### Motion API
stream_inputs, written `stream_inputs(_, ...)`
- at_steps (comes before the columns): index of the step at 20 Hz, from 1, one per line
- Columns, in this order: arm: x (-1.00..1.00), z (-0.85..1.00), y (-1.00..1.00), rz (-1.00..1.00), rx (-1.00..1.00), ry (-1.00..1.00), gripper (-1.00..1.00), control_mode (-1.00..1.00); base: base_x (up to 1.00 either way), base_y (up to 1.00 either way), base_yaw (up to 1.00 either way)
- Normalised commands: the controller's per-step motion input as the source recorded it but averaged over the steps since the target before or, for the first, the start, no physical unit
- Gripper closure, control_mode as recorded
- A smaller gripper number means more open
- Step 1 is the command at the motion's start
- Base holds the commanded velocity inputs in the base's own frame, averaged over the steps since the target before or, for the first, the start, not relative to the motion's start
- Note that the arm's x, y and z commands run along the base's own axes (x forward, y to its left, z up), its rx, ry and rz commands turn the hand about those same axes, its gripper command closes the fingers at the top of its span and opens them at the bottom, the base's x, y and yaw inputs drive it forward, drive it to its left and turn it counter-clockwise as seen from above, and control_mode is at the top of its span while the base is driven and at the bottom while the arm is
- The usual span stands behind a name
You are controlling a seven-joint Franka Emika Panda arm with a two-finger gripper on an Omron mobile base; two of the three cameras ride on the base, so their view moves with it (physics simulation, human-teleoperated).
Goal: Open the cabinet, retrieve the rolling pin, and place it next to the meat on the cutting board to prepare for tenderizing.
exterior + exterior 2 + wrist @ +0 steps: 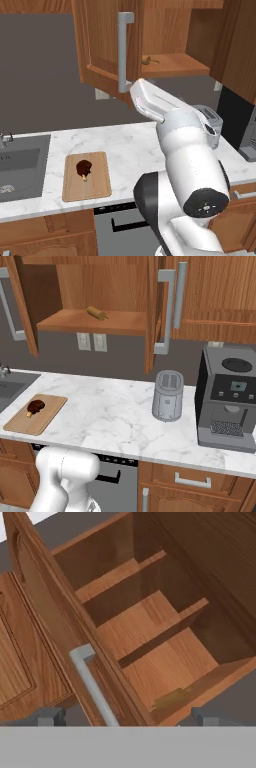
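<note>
Currently both doors of the cabinet (105,286) are swung open, each with one long grey bar handle (124,50). One rolling pin (96,312) lies on the bottom shelf (90,322), tilted diagonally, nothing else on that shelf. In the hand view it's a blurred tan patch near the back of the lowest shelf; three shelf levels are visible there.

Pincer (125,718): jaws stand wide apart, two dark fingertips (50,717) at the bottom of the hand view, holding nothing. One door edge and its handle run between the tips in that view; can't tell if they touch.

Bench (125,416): white marble. One cutting board (87,176) lies flat on it, just beside the sink (20,167). One piece of meat (83,168) sits on the board, toward the far end, bone pointing to the near edge. Rest of the board is bare.

Also on the bench: one toaster (167,395), one coffee machine (225,398), well apart from the board. Two wall sockets (92,342) under the cabinet.
</note>
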Motion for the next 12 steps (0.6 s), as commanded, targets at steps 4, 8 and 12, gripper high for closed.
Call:
stream_inputs(4, 0.00, 0.00, -0.55, 0.02, 0.11, 0.02, -1.00, -1.00, 0.00, 0.00, 0.00)
stream_inputs(8, 0.06, -0.08, -0.56, 0.09, 0.09, 0.00, -1.00, -1.00, 0.00, 0.00, 0.00)
stream_inputs(12, 0.34, -0.13, -0.43, 0.15, 0.09, 0.00, -1.00, -1.00, 0.00, 0.00, 0.00)
